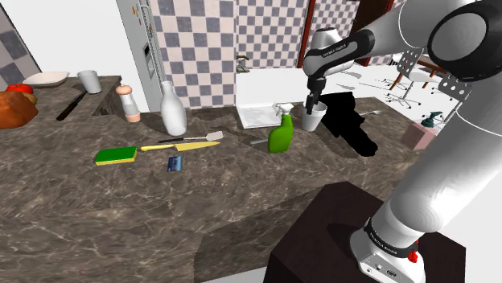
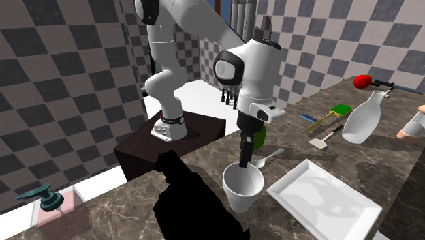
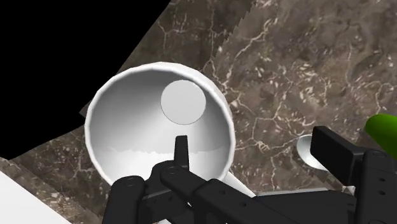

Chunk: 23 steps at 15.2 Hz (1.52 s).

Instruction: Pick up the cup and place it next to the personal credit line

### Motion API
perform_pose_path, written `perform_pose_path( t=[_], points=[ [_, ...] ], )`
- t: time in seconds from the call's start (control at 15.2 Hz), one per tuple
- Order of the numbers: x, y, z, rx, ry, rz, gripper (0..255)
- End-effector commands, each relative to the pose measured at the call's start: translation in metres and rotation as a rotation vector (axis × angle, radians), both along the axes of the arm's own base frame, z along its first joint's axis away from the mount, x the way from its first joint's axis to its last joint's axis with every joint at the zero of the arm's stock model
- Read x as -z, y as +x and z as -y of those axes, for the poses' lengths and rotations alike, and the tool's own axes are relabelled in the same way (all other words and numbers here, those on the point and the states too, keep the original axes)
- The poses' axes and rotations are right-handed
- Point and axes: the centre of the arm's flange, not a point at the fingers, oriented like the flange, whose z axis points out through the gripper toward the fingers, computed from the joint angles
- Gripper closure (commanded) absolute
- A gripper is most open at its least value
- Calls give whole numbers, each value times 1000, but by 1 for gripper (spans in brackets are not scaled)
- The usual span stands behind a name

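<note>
**Shoulder view:** My black two-finger gripper (image 1: 313, 105) hangs straight down at the mouth of the white tapered cup (image 1: 314, 121). The cup stands upright on the dark marbled counter (image 1: 121, 209), just beside a green spray bottle (image 1: 281, 133). The small blue card (image 1: 173, 164), which I take for the credit line, lies flat well apart from it toward that view's left. The job therefore seems to call for a long carry across the counter.

**Second exterior view:** The cup (image 2: 242, 187) sits between a black area and a white rectangular tray (image 2: 327, 204). My gripper (image 2: 244, 162) dips one finger past its rim. I come in from above, I judge, because the neighbours crowd the cup's sides.

**Wrist view:** My fingers stand apart, clamped on nothing. One fingertip (image 3: 181, 145) is down inside the cup (image 3: 127, 127). The other is outside, clear of the wall, near the bowl of a grey spoon (image 3: 304, 153). The gripper (image 3: 254, 143) thus straddles the rim, placed for a pinch on the wall. The pinch is not yet made, and the cup rests on the counter.
</note>
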Motion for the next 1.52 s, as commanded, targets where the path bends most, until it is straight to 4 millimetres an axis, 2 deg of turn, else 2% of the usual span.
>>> perform_pose_path(
  t=[0.0, 0.4, 0.92, 0.99, 1.45],
  points=[
    [9, 6, 8, -1, -2, -1, 0],
    [43, 4, 13, -1, -2, -1, 0],
    [43, 4, 13, -1, -2, -1, 0],
    [43, 4, 13, -1, -2, -1, 255],
    [43, 4, 13, -2, -2, -1, 255]
  ],
)
